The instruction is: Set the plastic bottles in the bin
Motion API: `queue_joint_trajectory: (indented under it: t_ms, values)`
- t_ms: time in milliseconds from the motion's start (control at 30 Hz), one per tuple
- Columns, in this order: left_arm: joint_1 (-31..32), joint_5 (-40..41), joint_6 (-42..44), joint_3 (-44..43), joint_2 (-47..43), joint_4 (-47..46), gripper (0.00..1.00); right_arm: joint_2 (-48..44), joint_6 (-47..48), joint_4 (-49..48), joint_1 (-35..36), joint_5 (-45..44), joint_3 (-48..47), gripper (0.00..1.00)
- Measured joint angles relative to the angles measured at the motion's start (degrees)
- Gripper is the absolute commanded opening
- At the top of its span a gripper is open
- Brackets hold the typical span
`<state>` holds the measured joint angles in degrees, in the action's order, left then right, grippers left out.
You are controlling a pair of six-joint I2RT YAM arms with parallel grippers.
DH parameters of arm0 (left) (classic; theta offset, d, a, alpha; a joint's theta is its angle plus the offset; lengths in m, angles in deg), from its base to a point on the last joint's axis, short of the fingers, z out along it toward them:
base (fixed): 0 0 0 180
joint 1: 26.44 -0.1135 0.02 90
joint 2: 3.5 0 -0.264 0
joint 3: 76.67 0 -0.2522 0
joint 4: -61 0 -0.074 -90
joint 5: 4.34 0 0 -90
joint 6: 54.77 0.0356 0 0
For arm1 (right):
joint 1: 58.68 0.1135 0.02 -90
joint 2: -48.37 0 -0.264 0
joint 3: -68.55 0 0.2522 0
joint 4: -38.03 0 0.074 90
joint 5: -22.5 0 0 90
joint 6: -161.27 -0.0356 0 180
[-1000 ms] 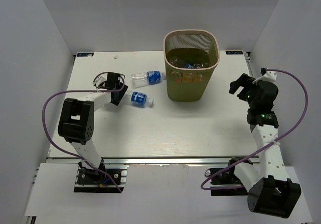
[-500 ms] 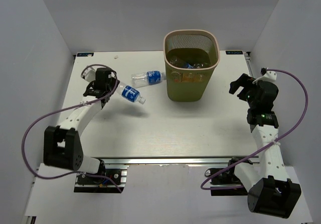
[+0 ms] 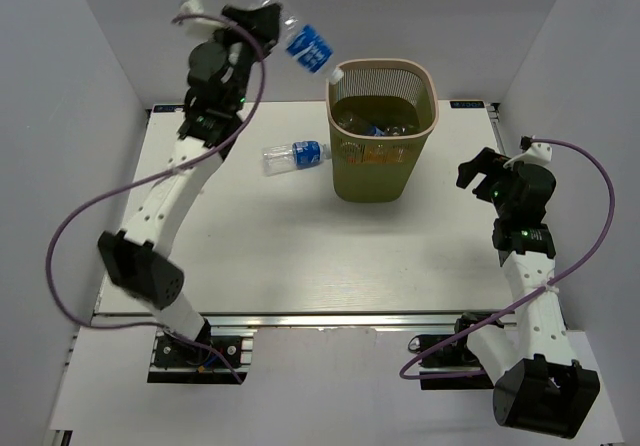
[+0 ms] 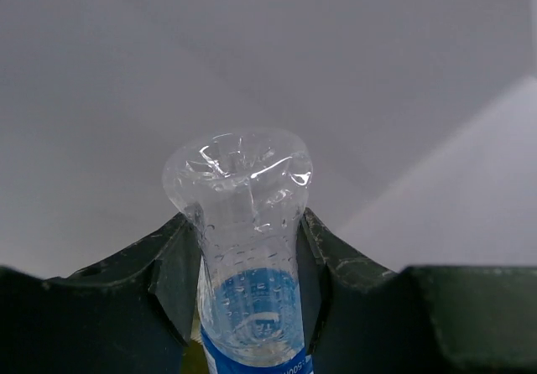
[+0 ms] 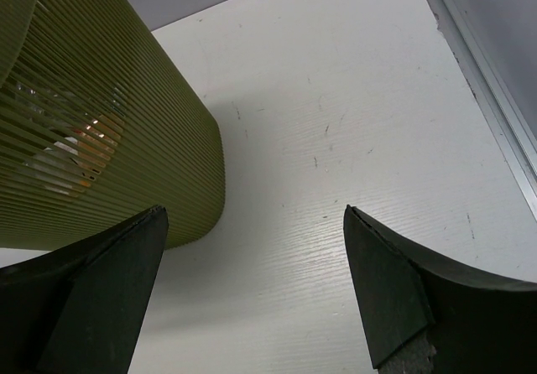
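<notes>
High at the left, a blue-labelled bottle (image 3: 310, 48) is pinched near its base between the fingers of the left gripper (image 3: 264, 16), cap tilted down toward the bin (image 3: 383, 65). It appears to hang by the left rim rather than over the opening, so if released here it could strike the rim and bounce out. A second bottle (image 3: 295, 155) lies on the table (image 3: 300, 256) just left of the bin. The right gripper (image 3: 483, 171) is held empty, fingers spread, right of the bin.
</notes>
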<state>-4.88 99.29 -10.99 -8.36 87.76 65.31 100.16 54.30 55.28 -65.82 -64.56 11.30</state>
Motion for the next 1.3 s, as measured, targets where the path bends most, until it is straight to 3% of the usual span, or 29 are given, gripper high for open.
queue_joint_trajectory:
  t_ms: [167, 233, 267, 300, 567, 900, 1133, 1300]
  values:
    - [5.42, -8.92, 7.28, -16.44, 15.17, -3.26, 0.26, -0.11, 0.02, -0.15, 0.00, 0.07, 0.31, 0.89]
    - [6.88, -12.20, 10.05, -20.44, 20.72, -2.97, 0.57, -0.04, 0.04, -0.31, 0.00, 0.07, 0.33, 0.89]
    - [7.52, -13.22, 11.50, -21.31, 22.71, -2.64, 0.94, 0.04, 0.04, -0.33, 0.00, 0.07, 0.33, 0.89]
    - [8.26, -14.29, 13.31, -21.77, 24.59, -2.05, 0.98, 0.24, 0.09, -0.35, 0.00, 0.09, 0.33, 0.89]
    - [10.10, -21.62, 20.52, -25.57, 29.05, 5.18, 0.98, 1.03, 0.96, -0.31, 0.00, 1.11, 0.33, 0.89]
    - [8.24, -22.36, 30.03, -20.96, 15.58, 9.44, 0.98, 0.55, 1.36, -0.37, 0.00, 1.75, 0.33, 0.89]
    - [-3.80, -34.29, 35.06, -18.58, 15.45, 16.17, 0.98, 0.63, 1.49, -0.24, 0.00, 1.42, 0.33, 0.89]
    - [-10.16, -43.45, 52.59, -17.09, 21.88, 28.11, 0.98, 2.54, 1.40, 0.74, 0.00, 1.07, 0.09, 0.89]
